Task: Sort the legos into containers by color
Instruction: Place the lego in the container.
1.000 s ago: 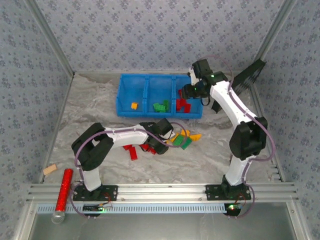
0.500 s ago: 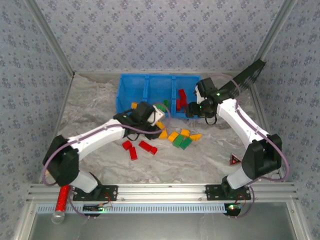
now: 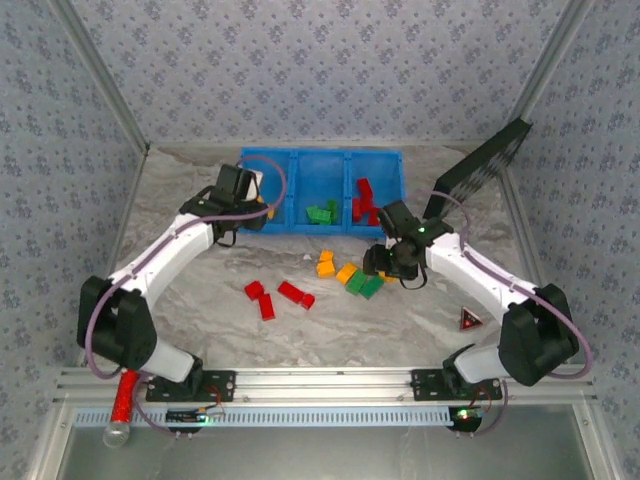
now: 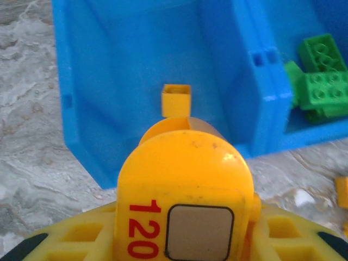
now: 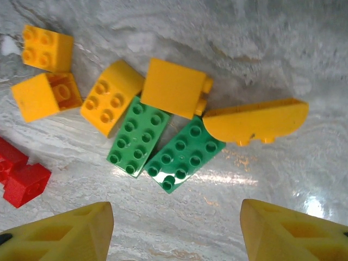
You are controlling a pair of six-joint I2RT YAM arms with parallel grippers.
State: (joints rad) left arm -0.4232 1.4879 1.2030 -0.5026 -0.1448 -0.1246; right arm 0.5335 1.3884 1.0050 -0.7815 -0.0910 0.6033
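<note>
Change: left hand (image 3: 250, 196) moved from pile to 9 o'clock bin (image 4: 119, 70), grasping yellow brick (image 4: 185, 179); right hand (image 5: 174, 225), released, back over greens (image 5: 163, 147). Drop, pick due.

The grey marble table (image 3: 200, 290) holds a blue tray (image 3: 320, 155) at the back; red bricks (image 3: 278, 297), green bricks (image 3: 364, 284) and yellow bricks (image 3: 335, 268) lie loose in front.

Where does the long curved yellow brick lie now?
In the right wrist view, the long curved yellow brick lies on the table at the right end of the cluster, next to a square yellow brick and a green brick.
</note>
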